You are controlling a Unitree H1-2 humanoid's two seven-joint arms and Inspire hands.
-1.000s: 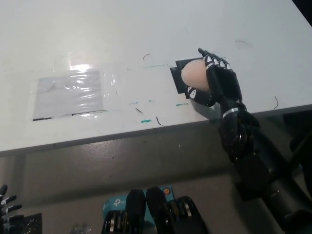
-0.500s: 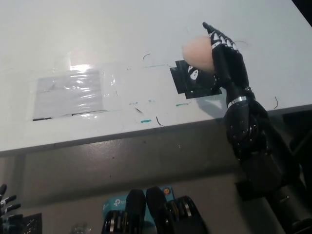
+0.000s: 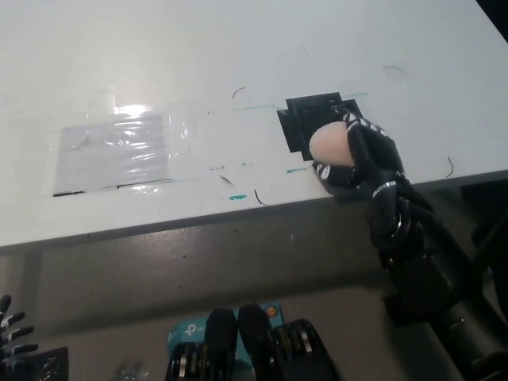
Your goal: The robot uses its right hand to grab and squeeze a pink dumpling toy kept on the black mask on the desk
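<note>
Near the front edge of the desk, toward its right end: the action sits here.
Desk [image 3: 238, 48]: white top, scuffed with short dark and green marks along the front edge.
Black mask [image 3: 305, 119]: dark square patch lying flat just back from the front edge, its near right part covered by the hand.
Pink dumpling toy [image 3: 332, 145]: pale pink, rounded, held over the mask's front right corner.
Right hand [image 3: 357, 155]: black, fingers wrapped around the toy from the right side and beneath.
Right arm [image 3: 429, 278]: black, rising from the bottom right, crossing the desk's front edge.
Left hand [image 3: 12, 337]: at the lower left corner, below the desk, only fingertips showing; state cannot be told.
Clear plastic sheet [image 3: 119, 151]: glossy, taped flat on the left half of the desk.
</note>
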